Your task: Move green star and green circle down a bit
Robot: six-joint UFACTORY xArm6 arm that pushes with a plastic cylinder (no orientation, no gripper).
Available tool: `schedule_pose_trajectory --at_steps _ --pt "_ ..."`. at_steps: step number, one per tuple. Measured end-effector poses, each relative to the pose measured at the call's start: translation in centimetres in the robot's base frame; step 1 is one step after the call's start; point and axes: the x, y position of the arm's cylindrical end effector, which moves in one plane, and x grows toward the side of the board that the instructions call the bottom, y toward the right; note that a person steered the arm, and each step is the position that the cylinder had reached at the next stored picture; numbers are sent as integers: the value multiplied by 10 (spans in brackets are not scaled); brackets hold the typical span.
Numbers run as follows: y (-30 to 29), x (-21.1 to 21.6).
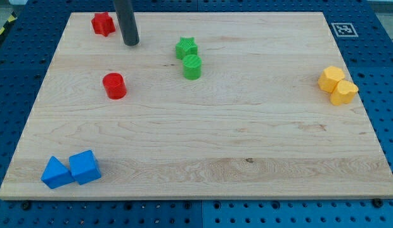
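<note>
The green star (186,47) lies near the view's top, left of the middle. The green circle (192,66) sits just below it, touching it. My tip (130,43) rests on the board to the view's left of the green star, about a hand's width away and slightly higher than it. It touches no block. The rod rises out of the view's top edge.
A red star (103,24) lies at the top left, left of my tip. A red circle (114,85) sits below my tip. Two blue blocks (71,170) sit at the bottom left. Two yellow blocks (337,85) sit at the right edge of the wooden board (247,139).
</note>
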Motion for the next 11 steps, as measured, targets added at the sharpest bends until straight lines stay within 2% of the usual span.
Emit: schedule_pose_trajectory --at_steps 1,4,5,6,8,11 --pt "0 0" --pt "76 0" --pt "135 0" --pt "154 0" --pt "153 46" --pt "154 75"
